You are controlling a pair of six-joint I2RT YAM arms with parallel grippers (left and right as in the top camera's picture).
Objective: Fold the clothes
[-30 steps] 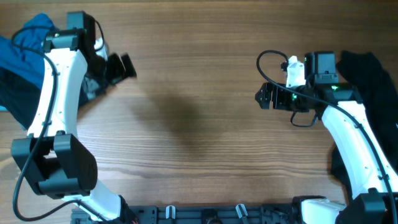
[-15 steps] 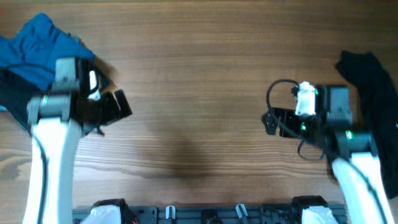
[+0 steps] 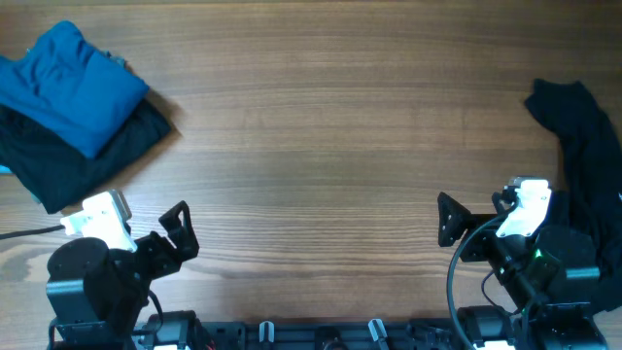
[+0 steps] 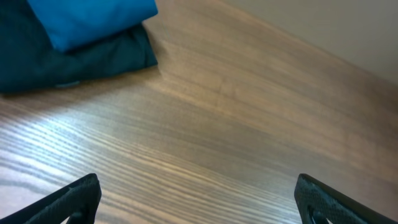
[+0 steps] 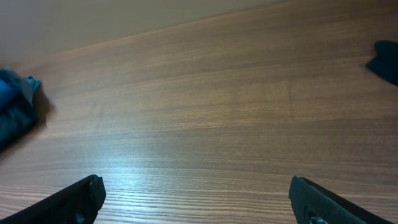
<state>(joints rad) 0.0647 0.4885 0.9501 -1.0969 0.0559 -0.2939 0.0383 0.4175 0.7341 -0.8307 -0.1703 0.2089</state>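
1. Clothes pile (image 3: 68, 107), blue folded over dark, at far-left corner of table (image 3: 321, 146); black garment (image 3: 583, 146) crumpled at right edge.
2. Left gripper (image 4: 199, 198): jaws spread wide, empty, pile well ahead.
3. Right gripper (image 5: 198, 198): jaws also wide, empty; black garment off right.

No writing, label, brand mark, number or sign can be read in any of the three views.
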